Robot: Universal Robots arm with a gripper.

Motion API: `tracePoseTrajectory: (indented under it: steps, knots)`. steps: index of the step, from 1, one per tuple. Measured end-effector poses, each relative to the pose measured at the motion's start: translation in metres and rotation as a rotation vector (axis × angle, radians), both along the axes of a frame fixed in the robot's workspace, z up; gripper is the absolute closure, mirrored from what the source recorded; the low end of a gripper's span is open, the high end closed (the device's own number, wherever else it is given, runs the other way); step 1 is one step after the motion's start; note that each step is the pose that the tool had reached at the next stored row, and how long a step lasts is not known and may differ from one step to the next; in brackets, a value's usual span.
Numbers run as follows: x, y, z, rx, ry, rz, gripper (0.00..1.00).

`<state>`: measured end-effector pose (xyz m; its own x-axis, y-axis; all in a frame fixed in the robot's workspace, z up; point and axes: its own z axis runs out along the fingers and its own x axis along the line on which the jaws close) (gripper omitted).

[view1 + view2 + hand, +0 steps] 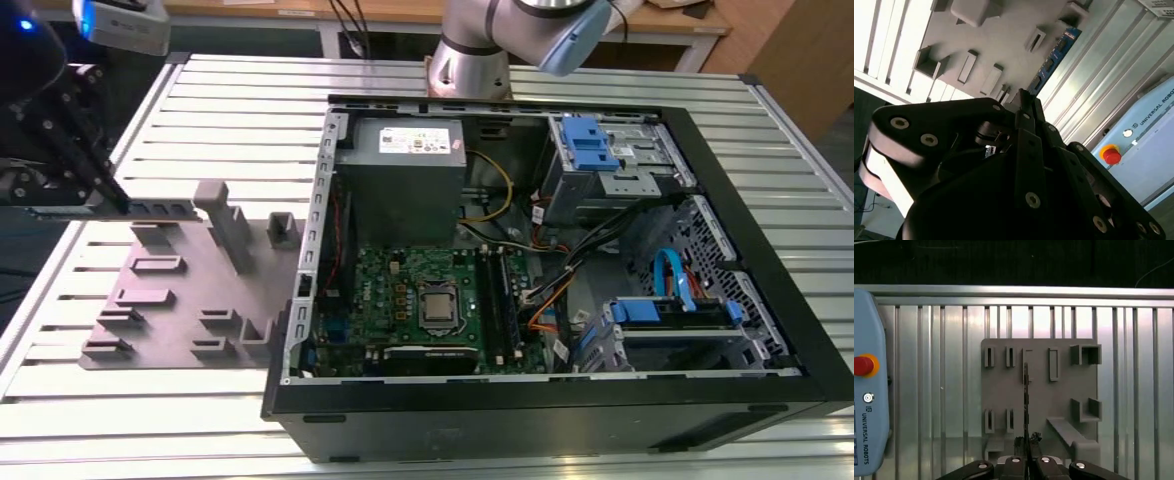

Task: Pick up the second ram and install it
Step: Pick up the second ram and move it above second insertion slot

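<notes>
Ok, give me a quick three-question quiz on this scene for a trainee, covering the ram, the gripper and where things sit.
1. Fill in: in the exterior view, the open computer case lies on the grey tray's ____ side.
2. True or false: the gripper is open and empty.
3. The second ram is: A inside the computer case; B lying flat on the grey tray; C clamped edge-on in the gripper, over the grey tray.

Key: 1 the exterior view's right; 2 false, it is shut on the second ram; 3 C.
</notes>
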<state>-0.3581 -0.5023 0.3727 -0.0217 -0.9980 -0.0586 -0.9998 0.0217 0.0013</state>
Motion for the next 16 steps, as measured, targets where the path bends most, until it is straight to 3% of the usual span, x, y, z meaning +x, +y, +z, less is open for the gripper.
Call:
tracePoseTrajectory:
  steps: [16]
  knots:
    - [0.073,0.0,-0.0004,0.0,0.0018,0.0,0.89]
